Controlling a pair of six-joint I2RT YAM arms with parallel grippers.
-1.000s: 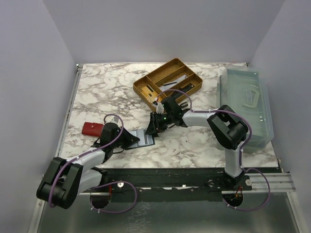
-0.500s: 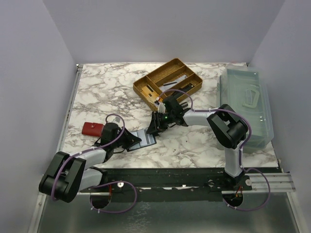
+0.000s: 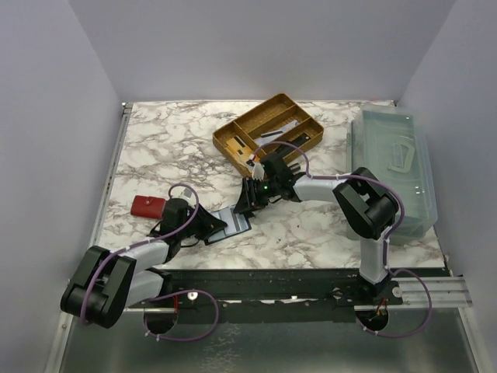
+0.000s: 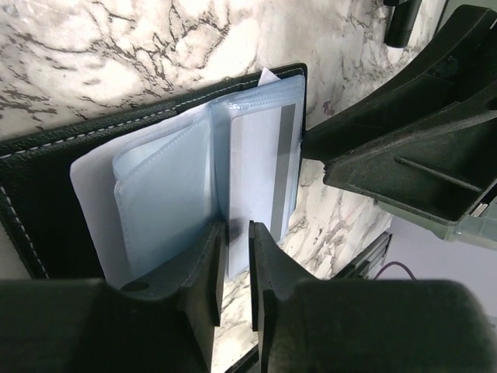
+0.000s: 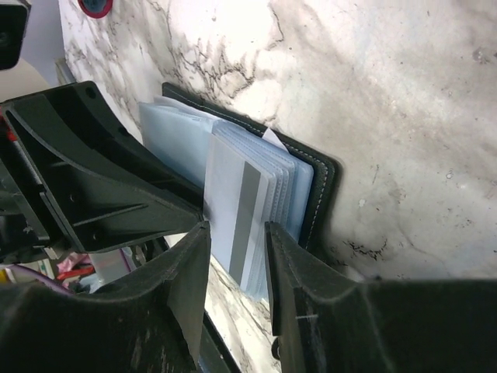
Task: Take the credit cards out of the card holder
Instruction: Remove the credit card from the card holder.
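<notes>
Black leather card holder [image 3: 227,221] lies open on white marble bench [image 3: 326,233], near front edge, left of centre. Pale grey-blue credit cards [image 4: 264,171] sit in its clear sleeves, top one with a grey stripe. Left gripper [image 4: 237,233] is at the sleeves' near edge, fingers narrow with a gap showing. Right gripper [image 5: 233,237] straddles the striped card's end, fingers moderately apart; can't tell if clamped.

1. Setting: robot lab test cell.
2. Plain pale walls [image 3: 46,116] box in a marble-patterned surface [image 3: 155,140].
3. Left arm [image 3: 140,255] and right arm [image 3: 361,206], cabled, bolted to a metal rail [image 3: 435,289] at its near edge.
</notes>
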